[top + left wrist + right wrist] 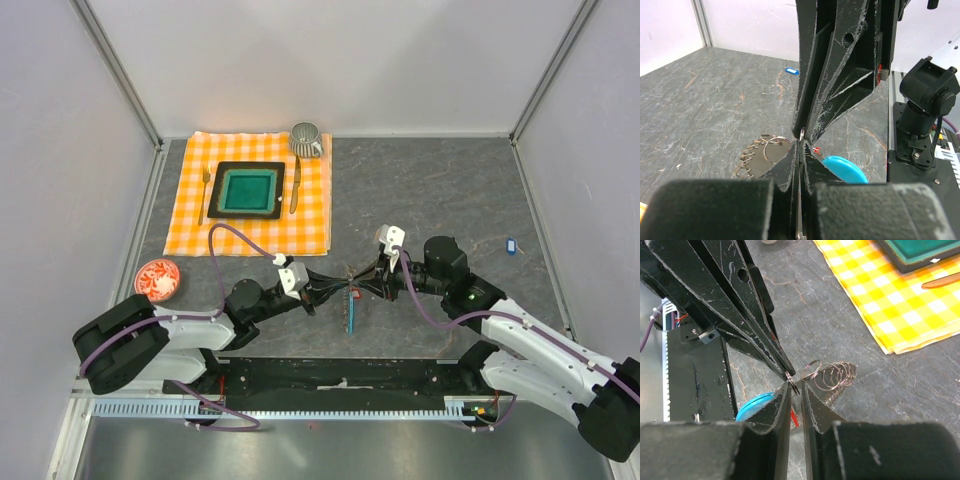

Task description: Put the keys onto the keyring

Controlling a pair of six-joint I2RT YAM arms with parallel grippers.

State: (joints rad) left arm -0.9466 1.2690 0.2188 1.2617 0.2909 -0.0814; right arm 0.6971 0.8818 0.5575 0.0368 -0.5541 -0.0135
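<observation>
The keyring point(351, 310) hangs between both grippers at the table's near middle, its light-blue strip pointing down. Its wire coil shows in the left wrist view point(762, 154) and the right wrist view point(836, 375), and its blue part shows in both too point(846, 168) point(755, 404). My left gripper point(343, 286) point(802, 142) is shut on a thin wire of the keyring. My right gripper point(358, 284) point(796, 387) meets it tip to tip, nearly shut on a thin metal piece. The red key point(795, 418) point(816, 150) hangs under it. The blue key point(510, 244) point(791, 70) lies on the table to the right.
An orange checked cloth point(255, 235) at the back left carries a green plate point(248, 190), a fork point(204, 195), a knife point(294, 185) and a cup point(306, 139). A red-patterned saucer point(157, 279) sits at the left. Walls enclose the table.
</observation>
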